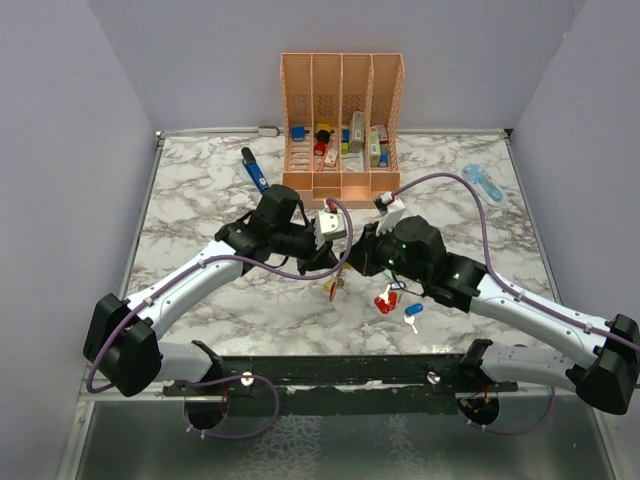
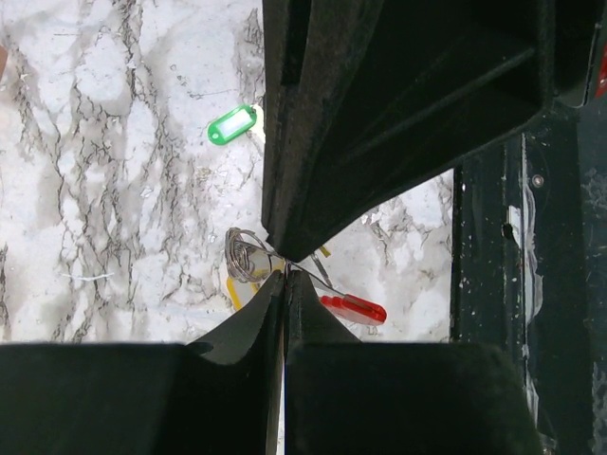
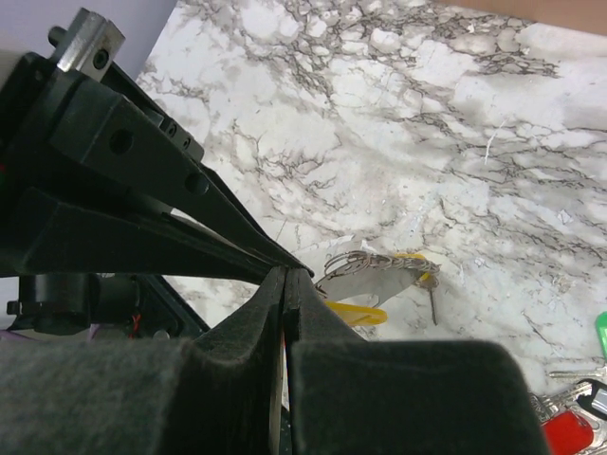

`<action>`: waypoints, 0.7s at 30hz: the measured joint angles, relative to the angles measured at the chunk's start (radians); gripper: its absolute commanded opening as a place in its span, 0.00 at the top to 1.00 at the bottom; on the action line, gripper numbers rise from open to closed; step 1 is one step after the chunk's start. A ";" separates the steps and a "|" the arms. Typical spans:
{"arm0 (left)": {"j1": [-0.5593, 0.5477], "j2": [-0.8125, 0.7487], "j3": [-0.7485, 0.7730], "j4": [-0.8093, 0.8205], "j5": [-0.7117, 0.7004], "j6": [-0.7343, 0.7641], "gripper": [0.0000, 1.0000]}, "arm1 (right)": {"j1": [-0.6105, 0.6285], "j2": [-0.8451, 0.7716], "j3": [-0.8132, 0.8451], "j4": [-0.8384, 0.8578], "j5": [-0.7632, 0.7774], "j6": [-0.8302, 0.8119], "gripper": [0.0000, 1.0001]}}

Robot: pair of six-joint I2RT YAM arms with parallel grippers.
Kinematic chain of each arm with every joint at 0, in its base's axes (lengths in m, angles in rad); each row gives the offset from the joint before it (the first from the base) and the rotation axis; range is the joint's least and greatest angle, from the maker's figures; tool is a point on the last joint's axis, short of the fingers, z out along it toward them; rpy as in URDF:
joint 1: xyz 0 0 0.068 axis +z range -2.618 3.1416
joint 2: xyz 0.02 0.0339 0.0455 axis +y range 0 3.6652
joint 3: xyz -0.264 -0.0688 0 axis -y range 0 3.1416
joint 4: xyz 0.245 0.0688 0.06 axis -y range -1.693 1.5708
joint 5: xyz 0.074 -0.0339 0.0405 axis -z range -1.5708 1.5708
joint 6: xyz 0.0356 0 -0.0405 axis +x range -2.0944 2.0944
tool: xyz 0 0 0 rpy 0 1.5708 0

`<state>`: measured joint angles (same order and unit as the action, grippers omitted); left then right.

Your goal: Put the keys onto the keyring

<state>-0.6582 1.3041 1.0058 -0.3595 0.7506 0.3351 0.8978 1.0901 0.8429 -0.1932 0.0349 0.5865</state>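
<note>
My left gripper [image 1: 334, 259] and right gripper [image 1: 353, 259] meet tip to tip above the table's middle front, both shut. The silvery keyring [image 2: 245, 256] hangs at their tips, and each seems to pinch its wire. A yellow tag [image 2: 231, 290] and the red strap [image 2: 354, 308] dangle from it. In the right wrist view the ring's coil [image 3: 372, 260] is spread, with a yellow tag [image 3: 357, 314] under it. The left fingers [image 2: 256, 332] and right fingers [image 3: 327, 332] are closed. Loose keys lie below: red [image 1: 384, 304], blue-white [image 1: 413, 312], green [image 2: 232, 123].
The tall orange slotted rack [image 1: 343, 120] with small items stands at the back centre. A dark-blue pen-shaped tool [image 1: 255, 170] lies to its left and a pale-blue gadget [image 1: 484, 183] at the back right. The dark front rail [image 1: 340, 370] runs along the table's near edge.
</note>
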 measured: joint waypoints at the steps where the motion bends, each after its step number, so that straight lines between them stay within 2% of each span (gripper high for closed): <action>1: -0.001 0.000 0.000 -0.001 0.001 -0.003 1.00 | 0.000 -0.004 0.000 0.000 0.005 0.000 0.99; 21: -0.005 0.000 0.000 -0.006 0.008 -0.047 1.00 | 0.000 -0.010 -0.004 0.001 0.023 0.000 0.99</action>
<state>-0.6636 1.3041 1.0058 -0.3656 0.7582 0.2882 0.8978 1.0798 0.8387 -0.1921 0.0578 0.5865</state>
